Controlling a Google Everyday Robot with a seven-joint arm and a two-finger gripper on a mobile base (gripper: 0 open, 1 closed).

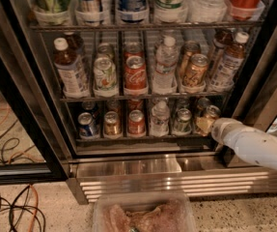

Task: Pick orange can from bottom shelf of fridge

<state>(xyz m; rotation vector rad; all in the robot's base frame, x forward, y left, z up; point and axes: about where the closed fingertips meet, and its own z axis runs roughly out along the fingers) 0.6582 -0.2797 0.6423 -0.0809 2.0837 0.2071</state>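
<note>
Camera view, for your check:
- Fridge: the top rack is cut off by the upper edge.
- Bottom shelf: drinks stand in lanes, and the rear rows are dim.
- Orange can: front of the far-right lane. You see only its silver top and left side.
- Gripper: on a white arm coming from the right, and against that can. You cannot tell how the jaws stand.
- Clear tray: at the bottom edge and cropped, its contents blurred.
</note>
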